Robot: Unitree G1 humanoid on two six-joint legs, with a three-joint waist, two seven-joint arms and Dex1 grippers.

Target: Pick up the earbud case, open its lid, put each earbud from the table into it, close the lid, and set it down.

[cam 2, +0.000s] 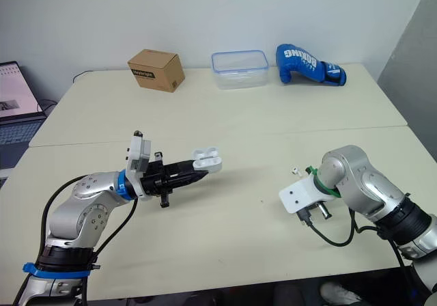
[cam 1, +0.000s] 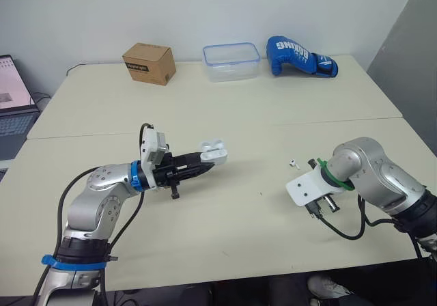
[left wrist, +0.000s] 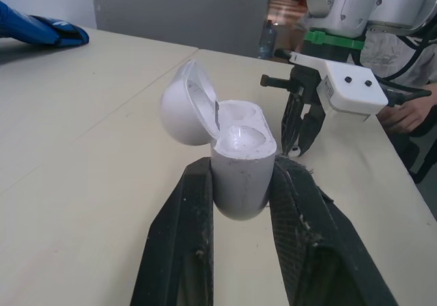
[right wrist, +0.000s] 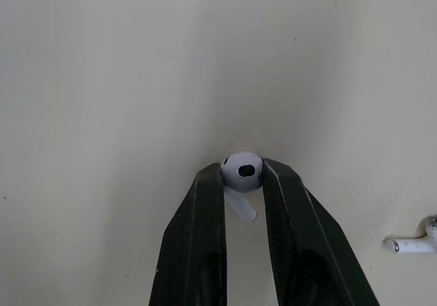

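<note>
My left gripper (left wrist: 239,183) is shut on the white earbud case (left wrist: 232,152), held above the table's middle with its lid (left wrist: 181,104) swung open and both sockets bare; the case (cam 1: 213,151) also shows from the head. My right gripper (right wrist: 242,176) points down at the table on the right and is shut on a white earbud (right wrist: 242,171), pinched between the fingertips just over the tabletop. A second earbud (right wrist: 413,243) lies on the table beside it, seen from the head as a small white piece (cam 1: 293,162).
Along the table's far edge stand a cardboard box (cam 1: 149,63), a clear plastic container (cam 1: 231,61) and a blue boxing glove (cam 1: 299,57). A laptop (cam 1: 13,101) sits off the left side. A seam (cam 1: 205,128) crosses the table between the two halves.
</note>
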